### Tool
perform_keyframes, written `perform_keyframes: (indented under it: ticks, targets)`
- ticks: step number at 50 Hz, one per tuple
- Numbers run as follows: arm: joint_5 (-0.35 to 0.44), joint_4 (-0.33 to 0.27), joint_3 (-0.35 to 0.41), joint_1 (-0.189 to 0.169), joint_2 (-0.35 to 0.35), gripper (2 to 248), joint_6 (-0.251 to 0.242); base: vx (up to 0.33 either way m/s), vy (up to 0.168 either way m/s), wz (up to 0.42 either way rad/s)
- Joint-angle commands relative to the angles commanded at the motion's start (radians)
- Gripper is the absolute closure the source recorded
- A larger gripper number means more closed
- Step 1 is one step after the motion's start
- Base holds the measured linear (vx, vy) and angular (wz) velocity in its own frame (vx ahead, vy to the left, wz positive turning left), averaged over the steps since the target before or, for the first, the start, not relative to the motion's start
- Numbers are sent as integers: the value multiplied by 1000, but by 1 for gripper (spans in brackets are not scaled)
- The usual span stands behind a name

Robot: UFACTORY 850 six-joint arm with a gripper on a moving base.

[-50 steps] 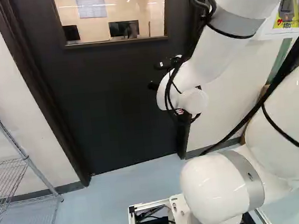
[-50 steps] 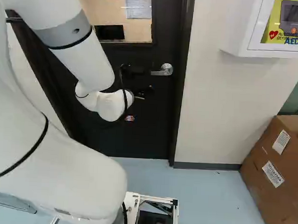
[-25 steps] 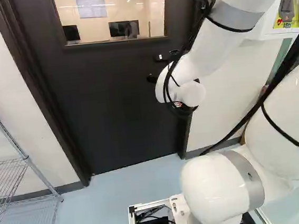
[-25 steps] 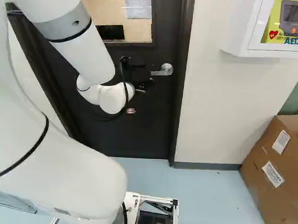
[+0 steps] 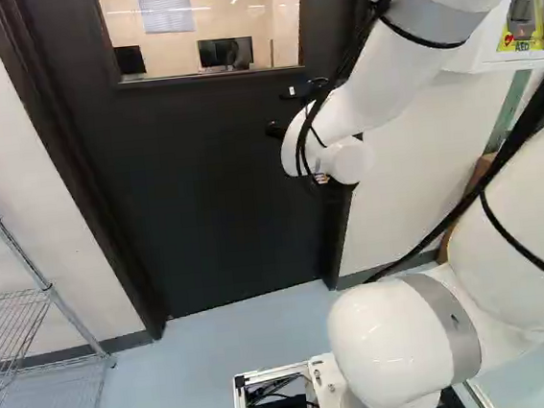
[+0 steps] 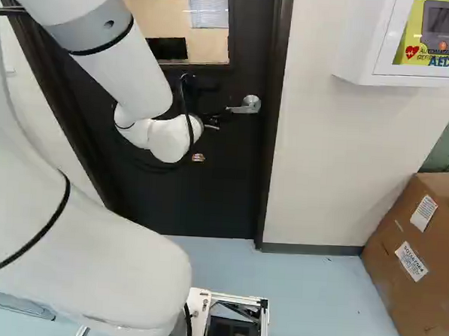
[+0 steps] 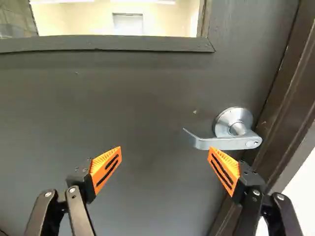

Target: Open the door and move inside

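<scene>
White jointed arm [image 5: 377,88], with black two-fingered gripper [image 6: 213,102]: raised slightly since the earlier frame. Fingers: spread wide. Silver metal lever handle [image 6: 249,105]: upper middle of right base view; in wrist view, just past one fingertip, contact unclear. Dark windowed door [image 5: 201,172]: closed, upper left to centre of left base view.
</scene>
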Motion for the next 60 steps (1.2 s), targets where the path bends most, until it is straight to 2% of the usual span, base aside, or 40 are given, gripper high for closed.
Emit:
perform_keyframes:
  ticks: [17,60]
  targets:
    - [0,0,-36,0,-5,3,0,0,0,0]
    - [0,0,-134,-18,-110,3,0,0,0,0]
